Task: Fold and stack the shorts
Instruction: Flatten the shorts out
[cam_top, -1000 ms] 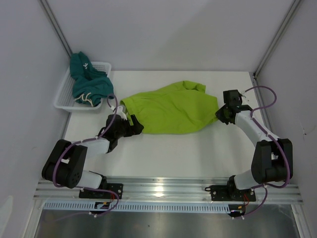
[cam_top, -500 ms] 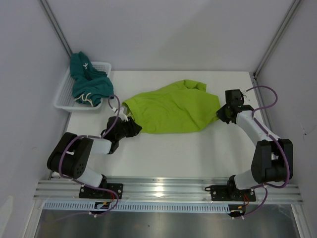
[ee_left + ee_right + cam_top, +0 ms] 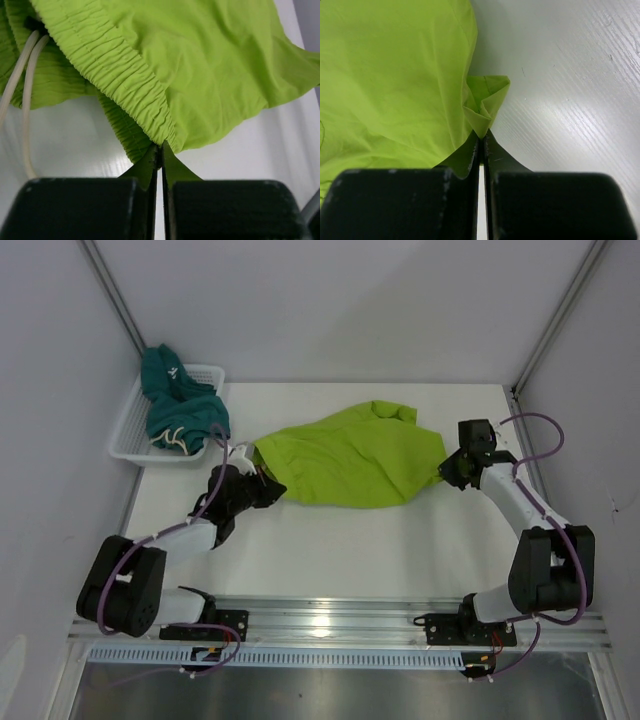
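Lime shorts (image 3: 345, 465) lie spread across the middle of the table (image 3: 400, 540), waistband end to the left and leg end to the right, bunched and unfolded. Teal shorts (image 3: 180, 405) sit heaped in the basket (image 3: 125, 435) at the far left corner, untouched. The change is on the left side. A second ago the left gripper (image 3: 268, 487) stood open just beside the waistband (image 3: 120, 75). Now its fingers are pressed together on the gathered edge of that band, with the fabric pinched between the tips and the drawstring (image 3: 22, 80) hanging loose beside it. The right gripper (image 3: 447, 472) is as it was, its fingers clamped on a small folded corner of the leg hem (image 3: 487, 102). The garment has shifted slightly to the right over the same interval. Judgement: both ends of the lime shorts are now secured, so the cloth can be lifted or drawn taut and flattened ahead of a first fold. The task is at an early stage, with no fold made and nothing stacked. Risk: both pinches take little fabric, and a firm pull could slip either one.
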`<action>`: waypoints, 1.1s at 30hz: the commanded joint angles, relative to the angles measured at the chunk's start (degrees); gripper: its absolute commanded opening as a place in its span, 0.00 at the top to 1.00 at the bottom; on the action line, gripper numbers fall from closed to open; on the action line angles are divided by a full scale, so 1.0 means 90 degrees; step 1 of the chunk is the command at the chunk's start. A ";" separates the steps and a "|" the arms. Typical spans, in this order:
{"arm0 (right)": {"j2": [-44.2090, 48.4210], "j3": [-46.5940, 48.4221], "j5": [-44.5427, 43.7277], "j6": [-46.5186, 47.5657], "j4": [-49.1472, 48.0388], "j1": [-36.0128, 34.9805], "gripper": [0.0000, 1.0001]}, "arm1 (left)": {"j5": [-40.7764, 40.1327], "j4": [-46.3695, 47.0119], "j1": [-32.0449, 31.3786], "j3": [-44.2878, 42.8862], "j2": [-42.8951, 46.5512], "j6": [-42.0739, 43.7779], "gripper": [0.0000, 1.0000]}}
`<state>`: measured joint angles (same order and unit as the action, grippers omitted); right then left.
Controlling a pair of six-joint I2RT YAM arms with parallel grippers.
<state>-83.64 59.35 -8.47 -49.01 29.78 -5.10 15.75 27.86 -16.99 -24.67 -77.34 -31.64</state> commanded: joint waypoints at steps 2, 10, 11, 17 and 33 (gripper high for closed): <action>0.0552 0.0290 0.0071 0.0084 0.0265 0.0020 1.00 | 0.0301 -0.1391 0.0023 -0.0686 0.0751 -0.0215 1.00; 0.0845 0.0768 0.0209 0.0241 0.1202 0.0030 1.00 | 0.0350 -0.3736 0.0335 -0.1800 0.1940 -0.0645 1.00; 0.0894 0.0846 0.0180 0.0260 0.1319 0.0030 1.00 | 0.0311 -0.3923 0.0355 -0.1878 0.2088 -0.0645 1.00; 0.1129 0.1091 0.0003 0.0358 0.1623 0.0282 1.00 | 0.0260 -0.4960 0.0998 -0.2679 0.2510 -0.0528 1.00; -0.0460 0.0611 0.0053 0.0475 0.0919 0.0411 1.00 | 0.1287 -0.3165 0.1517 -0.1321 0.0862 -0.0742 1.00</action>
<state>-83.64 61.54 -6.59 -45.34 40.58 -1.50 26.06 -7.70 -3.70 -35.70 -66.11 -37.32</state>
